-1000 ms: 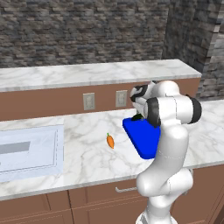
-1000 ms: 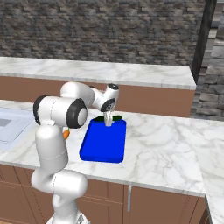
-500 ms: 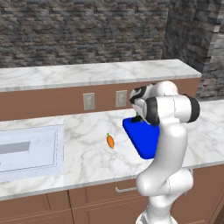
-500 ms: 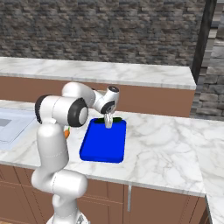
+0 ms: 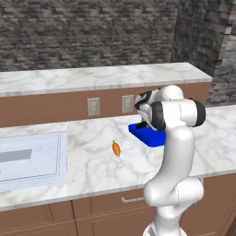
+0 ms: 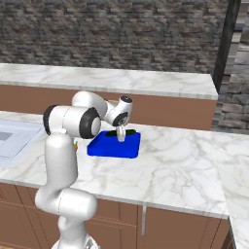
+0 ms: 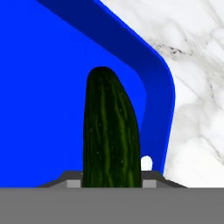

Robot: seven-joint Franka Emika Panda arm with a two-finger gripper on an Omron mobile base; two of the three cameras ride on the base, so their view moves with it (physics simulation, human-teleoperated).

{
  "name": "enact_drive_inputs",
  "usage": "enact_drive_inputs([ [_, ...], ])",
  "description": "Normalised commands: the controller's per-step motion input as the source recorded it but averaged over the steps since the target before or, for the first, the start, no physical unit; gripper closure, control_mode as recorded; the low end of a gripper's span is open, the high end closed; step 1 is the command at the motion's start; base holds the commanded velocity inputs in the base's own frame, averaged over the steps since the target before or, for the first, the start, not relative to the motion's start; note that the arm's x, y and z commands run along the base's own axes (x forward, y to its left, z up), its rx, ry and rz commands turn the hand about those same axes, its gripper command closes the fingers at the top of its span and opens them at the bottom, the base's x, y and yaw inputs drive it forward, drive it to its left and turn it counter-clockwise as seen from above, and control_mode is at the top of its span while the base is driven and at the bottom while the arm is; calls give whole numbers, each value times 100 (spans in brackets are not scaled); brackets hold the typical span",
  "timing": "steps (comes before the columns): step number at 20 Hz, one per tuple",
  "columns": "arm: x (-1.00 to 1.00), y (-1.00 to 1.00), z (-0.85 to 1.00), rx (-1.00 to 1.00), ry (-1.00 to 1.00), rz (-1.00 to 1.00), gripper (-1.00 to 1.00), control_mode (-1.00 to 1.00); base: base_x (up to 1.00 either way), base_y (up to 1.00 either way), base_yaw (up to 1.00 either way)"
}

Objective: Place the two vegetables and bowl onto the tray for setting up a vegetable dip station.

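Observation:
The blue tray [image 6: 111,148] lies on the marble counter in front of the arm. My gripper [image 6: 120,138] points down at the tray's far end and is shut on the slim dark green vegetable [image 7: 109,131]. In the hand view that vegetable lies lengthwise just above the tray floor [image 7: 48,87], near a rounded corner. From the left base the gripper [image 5: 144,123] is partly behind my arm, over the tray [image 5: 148,137]. The orange carrot [image 5: 116,148] rests on the counter left of the tray. The red bowl is out of view.
A steel sink [image 5: 27,159] is set into the counter at far left. Behind the tray runs a brown backsplash with two outlets [image 5: 93,106] and a raised marble ledge [image 5: 92,76]. Open counter [image 6: 185,165] stretches right of the tray.
My hand has come down a little toward the tray's far end with the green vegetable still in it. The carrot has not moved, but the tray has.

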Motion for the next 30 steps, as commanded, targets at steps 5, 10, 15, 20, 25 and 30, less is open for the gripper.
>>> enact_drive_inputs([
  [5,11,0,-7,0,0,0,100,-100,0,0,0],
  [10,0,0,0,0,0,0,-100,-100,0,0,0],
  [15,0,0,0,0,0,0,-100,-100,0,0,0],
  [20,0,0,0,0,0,0,-100,-100,0,0,0],
  [25,0,0,4,0,0,0,-100,-100,0,0,0],
  [30,-9,0,33,0,0,0,-100,-100,0,0,0],
])
